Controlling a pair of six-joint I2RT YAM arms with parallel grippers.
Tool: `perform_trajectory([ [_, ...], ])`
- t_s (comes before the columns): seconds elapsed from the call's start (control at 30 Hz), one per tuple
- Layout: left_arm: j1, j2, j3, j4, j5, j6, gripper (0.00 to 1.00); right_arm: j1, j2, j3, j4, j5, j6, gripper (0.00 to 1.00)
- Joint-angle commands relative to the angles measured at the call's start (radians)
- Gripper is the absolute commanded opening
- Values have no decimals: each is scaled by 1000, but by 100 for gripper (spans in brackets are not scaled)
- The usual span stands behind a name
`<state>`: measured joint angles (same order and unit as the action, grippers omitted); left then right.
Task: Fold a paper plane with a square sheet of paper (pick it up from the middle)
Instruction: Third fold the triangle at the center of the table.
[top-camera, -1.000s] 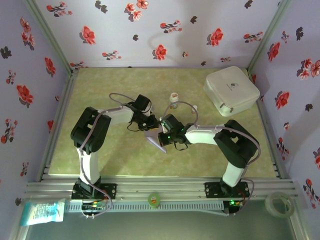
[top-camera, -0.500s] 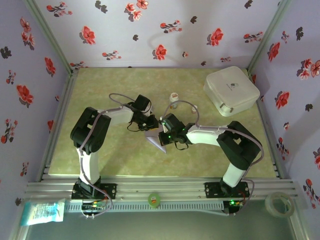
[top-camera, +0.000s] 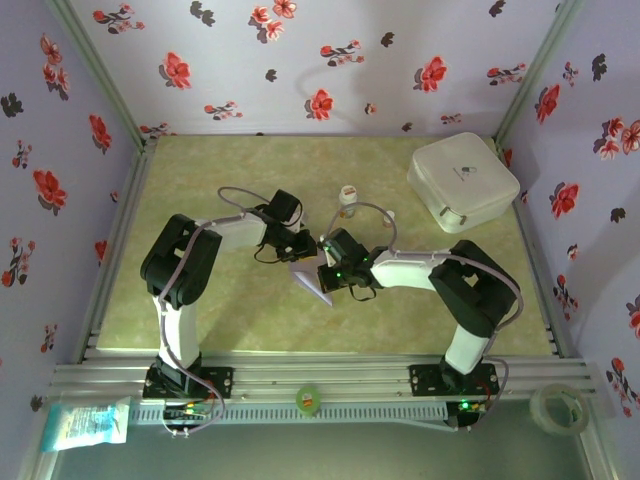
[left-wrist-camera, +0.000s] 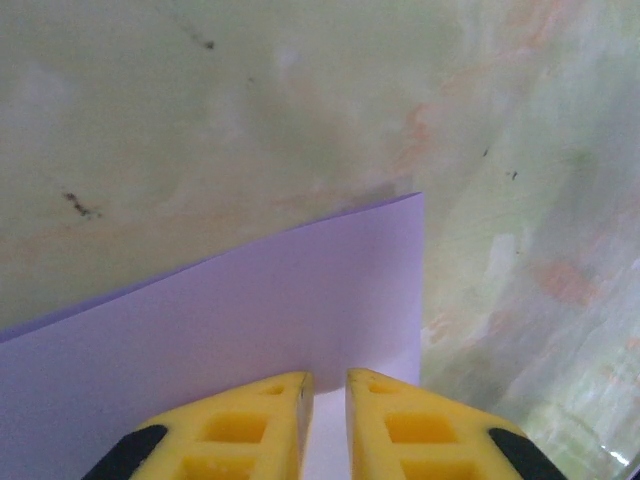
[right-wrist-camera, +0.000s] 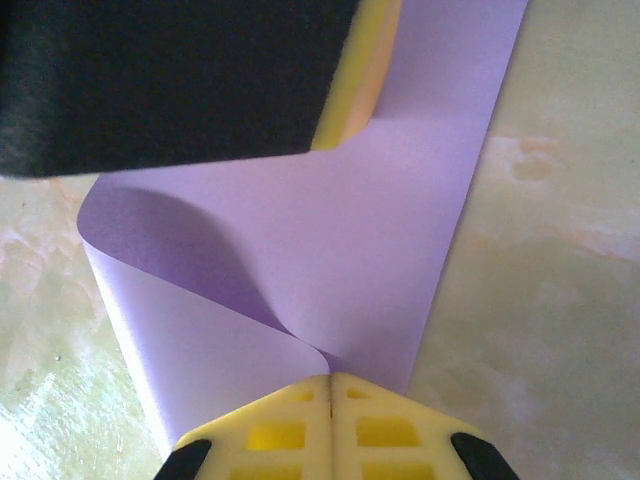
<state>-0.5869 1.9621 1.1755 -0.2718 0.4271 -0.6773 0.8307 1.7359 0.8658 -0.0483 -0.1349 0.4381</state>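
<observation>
The square sheet of paper (top-camera: 311, 284) is pale lilac, bent and partly lifted off the green mat at mid-table, between the two grippers. My right gripper (right-wrist-camera: 330, 378) is shut on one edge, and the sheet (right-wrist-camera: 330, 260) curls away from it in a soft fold. My left gripper (left-wrist-camera: 328, 378) stands on the sheet (left-wrist-camera: 250, 310), jaws nearly closed, with nothing pinched in the narrow gap. Its yellow finger (right-wrist-camera: 365, 70) shows in the right wrist view, against the paper's far part. From above, the left gripper (top-camera: 303, 250) and right gripper (top-camera: 323, 274) almost touch.
A white rounded box (top-camera: 463, 180) sits at the back right of the mat. A small white bottle (top-camera: 347, 196) stands just behind the grippers. A green tape roll (top-camera: 309, 399) lies on the front rail, and a clear tape roll (top-camera: 556, 407) at the front right.
The right arm has shifted very slightly. The right gripper keeps its hold and the paper stays in place.
</observation>
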Motion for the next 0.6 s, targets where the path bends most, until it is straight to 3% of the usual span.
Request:
perform_trajectory([
  [0.0, -1, 32, -46, -54, -50, 8, 18, -7, 30, 21, 4, 25, -18, 0],
  [0.3, -1, 16, -15, -39, -35, 8, 19, -6, 22, -7, 1, 23, -11, 0],
  [0.47, 15, -44, 74, -49, -33, 13, 26, -7, 7, -34, 34, 21, 15, 0],
  [0.57, 28, -114, 38, 18, -43, -43, 29, -6, -8, -44, 57, 20, 35, 0],
])
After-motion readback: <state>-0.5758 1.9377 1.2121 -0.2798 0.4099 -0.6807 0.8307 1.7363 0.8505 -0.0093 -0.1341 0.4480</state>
